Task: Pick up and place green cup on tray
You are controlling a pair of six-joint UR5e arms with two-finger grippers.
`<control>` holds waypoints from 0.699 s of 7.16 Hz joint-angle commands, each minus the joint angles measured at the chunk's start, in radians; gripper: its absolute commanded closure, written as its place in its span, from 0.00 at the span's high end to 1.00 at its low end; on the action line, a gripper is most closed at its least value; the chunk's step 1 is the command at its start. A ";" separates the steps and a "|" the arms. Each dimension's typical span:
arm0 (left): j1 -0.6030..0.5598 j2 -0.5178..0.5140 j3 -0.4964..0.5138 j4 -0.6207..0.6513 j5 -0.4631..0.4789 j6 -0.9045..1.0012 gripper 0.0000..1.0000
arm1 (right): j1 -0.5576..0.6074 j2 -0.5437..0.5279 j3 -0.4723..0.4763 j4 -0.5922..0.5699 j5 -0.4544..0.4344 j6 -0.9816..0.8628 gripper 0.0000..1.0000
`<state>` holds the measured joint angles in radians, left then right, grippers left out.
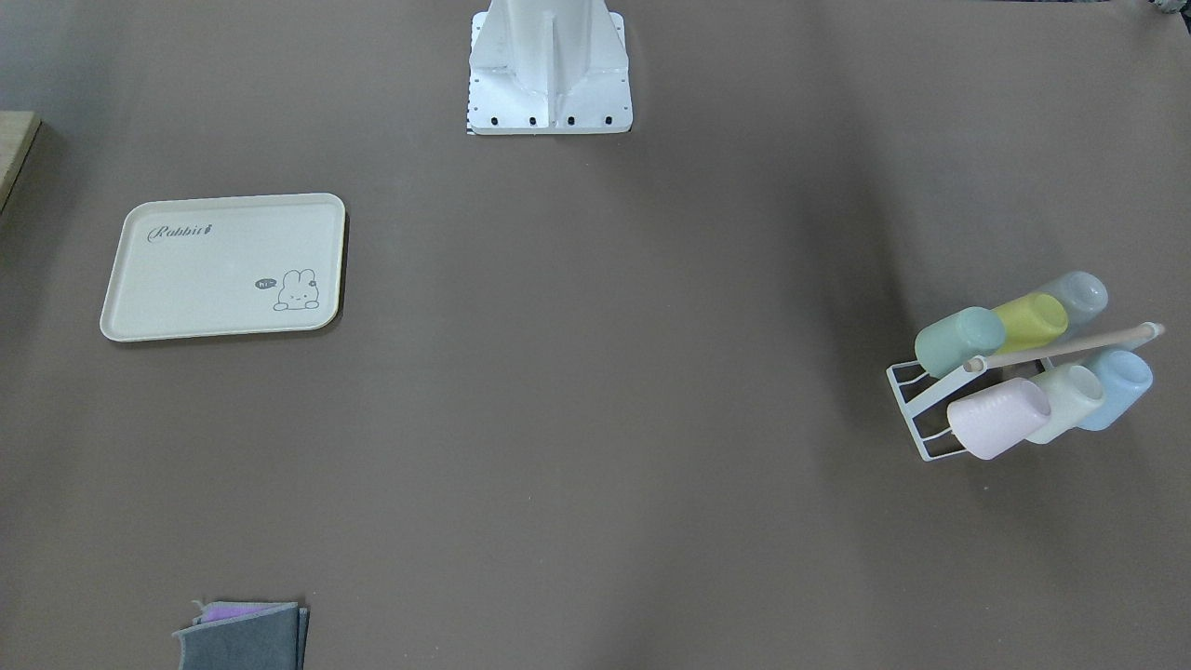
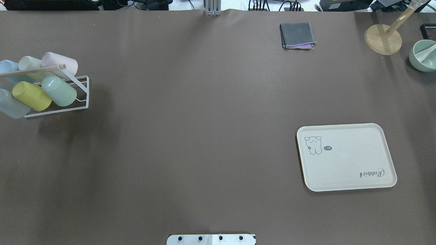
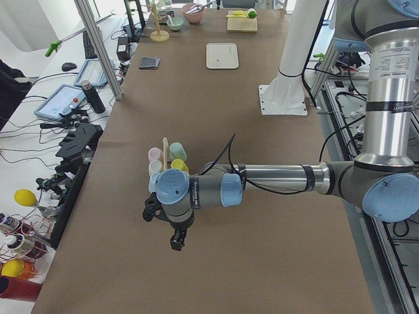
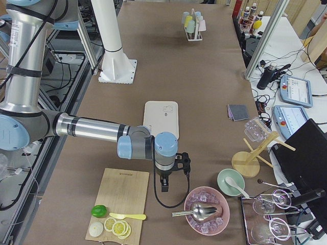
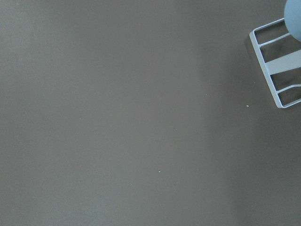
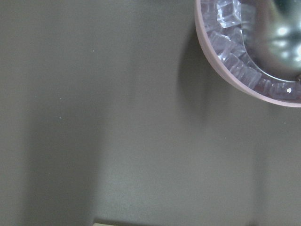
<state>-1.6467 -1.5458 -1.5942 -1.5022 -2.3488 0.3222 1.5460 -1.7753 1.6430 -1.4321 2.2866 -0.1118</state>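
Note:
The green cup [image 1: 954,340] is a pale mint tumbler. It lies tilted on a white wire rack [image 1: 916,409] among other pastel cups, at the end of its row beside a yellow-green cup [image 1: 1031,321]. It also shows in the overhead view [image 2: 59,91]. The cream tray [image 1: 205,279] with "Rabbit" script lies empty on the far side of the table [image 2: 351,163]. My left gripper [image 3: 175,243] hangs over bare table near the rack, and I cannot tell whether it is open. My right gripper [image 4: 164,185] hangs between the tray [image 4: 161,117] and a pink bowl, and I cannot tell its state either.
A folded grey cloth [image 2: 297,35] lies at the operators' edge. A wooden stand [image 2: 383,39] and a green bowl [image 2: 423,55] stand beyond the tray. A pink bowl of ice [image 4: 207,203] and a cutting board [image 4: 121,196] lie at the table's right end. The robot base [image 1: 549,65] stands mid-table.

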 commanded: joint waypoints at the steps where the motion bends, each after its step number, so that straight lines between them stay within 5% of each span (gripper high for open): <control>1: -0.001 0.001 -0.009 0.000 -0.001 0.000 0.98 | -0.009 -0.004 -0.028 0.076 0.034 0.009 1.00; 5: -0.004 0.003 -0.019 -0.004 -0.004 0.003 0.98 | -0.018 0.003 -0.069 0.079 0.068 0.061 1.00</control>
<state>-1.6495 -1.5442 -1.6058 -1.5062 -2.3524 0.3242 1.5336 -1.7775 1.6014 -1.3554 2.3413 -0.0821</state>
